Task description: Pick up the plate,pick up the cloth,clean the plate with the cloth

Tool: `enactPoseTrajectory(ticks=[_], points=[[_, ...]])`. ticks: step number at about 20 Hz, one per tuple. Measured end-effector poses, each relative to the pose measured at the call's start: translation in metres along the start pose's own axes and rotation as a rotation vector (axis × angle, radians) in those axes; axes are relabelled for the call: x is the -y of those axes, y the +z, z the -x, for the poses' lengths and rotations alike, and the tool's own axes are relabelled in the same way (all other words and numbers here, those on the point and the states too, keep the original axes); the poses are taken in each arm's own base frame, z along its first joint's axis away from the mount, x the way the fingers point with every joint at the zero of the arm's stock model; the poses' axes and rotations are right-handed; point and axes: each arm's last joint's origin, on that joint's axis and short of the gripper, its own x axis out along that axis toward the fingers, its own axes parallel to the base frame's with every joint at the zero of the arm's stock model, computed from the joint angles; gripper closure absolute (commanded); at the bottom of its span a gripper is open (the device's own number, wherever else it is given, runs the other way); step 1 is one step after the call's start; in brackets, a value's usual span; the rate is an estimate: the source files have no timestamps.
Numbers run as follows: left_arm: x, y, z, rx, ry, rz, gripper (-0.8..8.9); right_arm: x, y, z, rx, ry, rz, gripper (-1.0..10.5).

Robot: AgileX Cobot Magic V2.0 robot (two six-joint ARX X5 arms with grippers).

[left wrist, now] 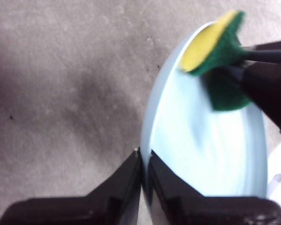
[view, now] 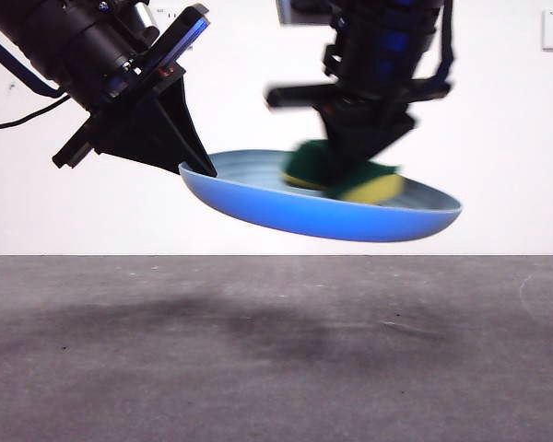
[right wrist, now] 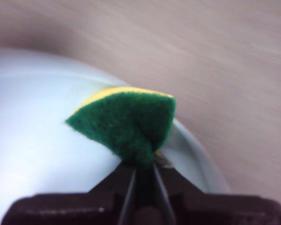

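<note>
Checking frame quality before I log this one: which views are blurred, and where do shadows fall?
Front view: the right gripper and the sponge are motion-smeared, the plate stays sharp, and soft dark shadows lie on the table. Left wrist view: mildly soft, the plate glary white. Right wrist view: blurred except for the fairly sharp sponge, background streaked.

Even bright light — motion blur, soft table shadows.

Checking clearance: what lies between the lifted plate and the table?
Nothing: in the front view the plate hangs above bare grey table, with only its shadow below.
</note>
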Motion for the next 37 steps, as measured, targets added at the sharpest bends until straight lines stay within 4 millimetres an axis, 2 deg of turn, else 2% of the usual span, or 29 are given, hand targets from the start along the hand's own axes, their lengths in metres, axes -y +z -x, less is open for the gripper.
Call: enactPoseTrajectory(ticks=[2,4,6,8,14,18,21,22,23,25,27,29,33,37], points=[[0.000,0.000,0.000,-0.001,0.017,-0.015,8.22,-0.005,0.004,0.002,0.031,0.211,-0.034,9.6],[0.000,-0.002,-0.001,0.009,0.095,-0.069,8.22,-0.009,0.003,0.005,0.017,0.264,-0.043,9.6],[-0.004,-0.003,0.000,0.028,0.284,-0.134,8.22,-0.007,0.001,0.015,0.003,0.263,-0.048,9.6],[-0.012,-0.001,0.003,0.055,0.454,-0.174,8.22,0.000,0.004,0.038,0.054,0.264,-0.058,9.6],[-0.050,0.014,0.006,0.116,0.548,-0.125,8.22,0.020,0.010,0.122,0.294,0.279,-0.087,9.6],[-0.076,0.011,-0.011,0.042,0.584,-0.071,8.22,0.032,0.004,0.168,0.435,0.252,-0.110,9.6],[-0.091,0.006,-0.032,-0.023,0.592,-0.047,8.13,0.039,-0.002,0.185,0.471,0.175,-0.136,9.6],[-0.096,0.003,-0.038,-0.049,0.596,-0.034,8.04,0.040,-0.004,0.187,0.467,0.146,-0.142,9.6],[-0.100,0.000,-0.043,-0.067,0.600,-0.025,7.41,0.041,-0.006,0.187,0.453,0.113,-0.146,9.6],[-0.103,-0.002,-0.047,-0.091,0.609,-0.022,5.32,0.043,-0.010,0.183,0.401,0.031,-0.152,9.6],[-0.104,-0.003,-0.048,-0.096,0.609,-0.023,4.55,0.044,-0.011,0.179,0.373,-0.032,-0.156,9.6],[-0.103,-0.002,-0.047,-0.087,0.607,-0.027,4.58,0.044,-0.009,0.172,0.355,-0.077,-0.158,9.6],[-0.095,0.007,-0.040,-0.092,0.601,-0.022,4.58,0.041,-0.004,0.146,0.282,-0.125,-0.150,9.6],[-0.067,0.032,-0.020,-0.031,0.483,-0.050,4.59,0.037,0.003,0.107,0.205,-0.145,-0.140,9.6]])
